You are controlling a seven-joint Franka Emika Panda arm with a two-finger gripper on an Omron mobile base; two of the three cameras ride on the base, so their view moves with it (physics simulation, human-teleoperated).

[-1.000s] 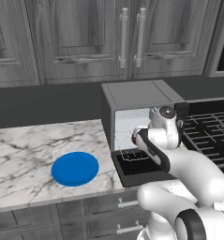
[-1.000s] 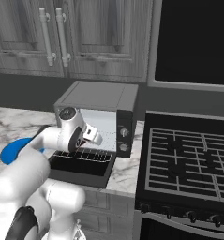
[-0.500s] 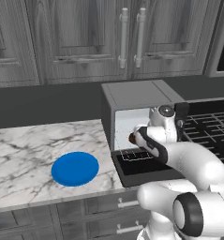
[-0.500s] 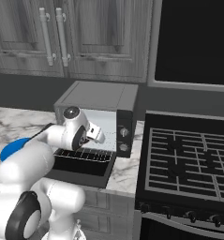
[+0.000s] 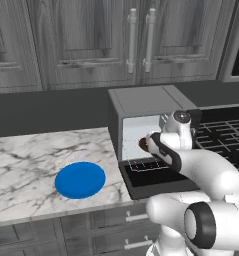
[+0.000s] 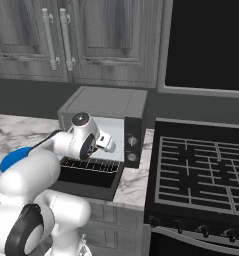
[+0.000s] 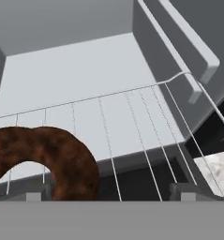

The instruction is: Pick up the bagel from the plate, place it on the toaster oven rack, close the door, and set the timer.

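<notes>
The bagel (image 7: 52,157), a dark brown ring, lies on the back of the toaster oven rack (image 7: 132,126), close to my left fingertip (image 7: 33,196). My gripper (image 7: 111,194) is open, with the jaws spread wide and not pressing the bagel. From the left base view the gripper (image 5: 147,145) sits at the oven mouth with the bagel (image 5: 142,144) as a brown spot beside it. The door (image 5: 158,177) hangs open and flat below it. On the marble counter to the left the blue plate (image 5: 80,179) lies bare. The right base view shows the gripper (image 6: 109,144) above the rack (image 6: 91,164).
The toaster oven's two knobs (image 6: 132,149) sit on its right front panel. A black stove with grates (image 6: 201,172) stands right of the oven. Wood-grain cabinet doors (image 5: 136,40) rise behind the marble counter (image 5: 26,165).
The jaws have spread from partly closed to wide apart, letting go of the bagel at the rack. The hand has shifted slightly at the oven mouth. The plate and door are unmoved.
</notes>
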